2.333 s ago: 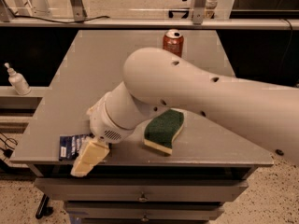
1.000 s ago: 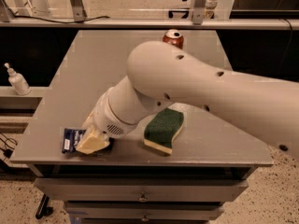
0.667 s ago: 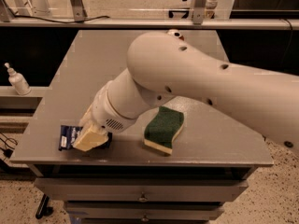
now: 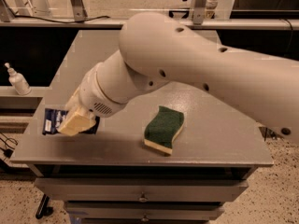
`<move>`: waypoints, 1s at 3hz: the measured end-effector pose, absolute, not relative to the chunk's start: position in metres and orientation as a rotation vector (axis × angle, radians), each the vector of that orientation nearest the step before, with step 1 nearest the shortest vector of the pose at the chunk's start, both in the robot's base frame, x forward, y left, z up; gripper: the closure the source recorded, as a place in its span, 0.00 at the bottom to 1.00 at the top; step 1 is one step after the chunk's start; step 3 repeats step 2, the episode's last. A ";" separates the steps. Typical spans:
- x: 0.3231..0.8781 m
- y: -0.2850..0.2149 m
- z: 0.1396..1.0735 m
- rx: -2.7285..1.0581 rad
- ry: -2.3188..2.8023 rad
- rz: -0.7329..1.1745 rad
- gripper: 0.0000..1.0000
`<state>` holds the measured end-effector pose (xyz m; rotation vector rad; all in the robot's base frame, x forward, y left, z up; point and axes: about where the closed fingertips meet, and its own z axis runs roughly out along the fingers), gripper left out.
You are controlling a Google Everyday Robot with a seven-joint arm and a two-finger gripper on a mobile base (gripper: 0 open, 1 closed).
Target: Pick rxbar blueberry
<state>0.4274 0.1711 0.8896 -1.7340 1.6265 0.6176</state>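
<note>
1. Your gripper [image 4: 76, 122] sits low at the near-left corner of the table [image 4: 219, 146], over the right part of the rxbar blueberry [image 4: 50, 119], which is lifted off the table.
2. It grips the bar.
3. The sponge [image 4: 163, 129] lies apart, to the right.

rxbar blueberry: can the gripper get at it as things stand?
Yes. The gripper already holds the rxbar blueberry, covering part of it, near the front edge of the table. Nothing sits between them; the green-and-yellow sponge lies well apart.
</note>
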 end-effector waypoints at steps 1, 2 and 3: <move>0.439 0.179 0.910 -1.677 1.581 0.607 1.00; 0.439 0.180 0.910 -1.678 1.581 0.607 1.00; 0.439 0.180 0.910 -1.678 1.581 0.607 1.00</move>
